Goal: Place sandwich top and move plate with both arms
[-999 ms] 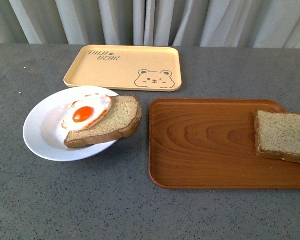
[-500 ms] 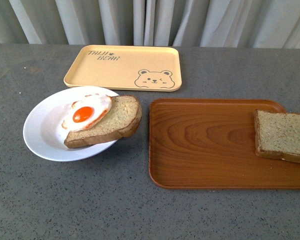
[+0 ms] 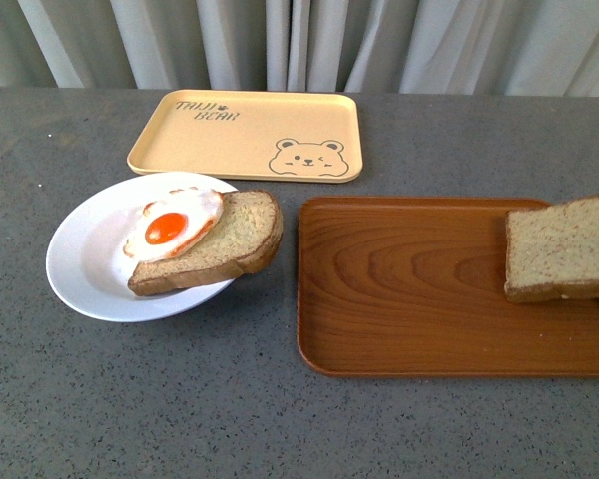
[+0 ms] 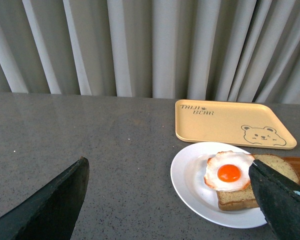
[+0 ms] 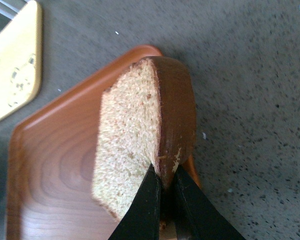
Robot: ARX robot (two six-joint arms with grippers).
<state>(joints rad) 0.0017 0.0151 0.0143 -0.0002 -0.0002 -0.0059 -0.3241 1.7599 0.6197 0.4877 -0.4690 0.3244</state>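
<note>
Front view: the sandwich top (image 3: 563, 247) hangs at the right end of the wooden tray (image 3: 409, 299), apparently raised clear of it. The plate (image 3: 80, 261) sits well apart on the left of the bench (image 3: 230, 419) and carries the egg-topped slice (image 3: 242, 239), which overhangs its rim.

Left wrist view: the left jaws are spread wide and hold nothing. They are near the plate (image 4: 190, 182) but not touching it.

Right wrist view: the right jaws are clamped on the crust edge of the sandwich top (image 5: 127, 145), so the grip is thin. The carry across is best done slowly and level. The slice should be squared over the fried egg (image 3: 170, 226) and lowered until it rests before letting go, or it may pivot or slide off.
</note>
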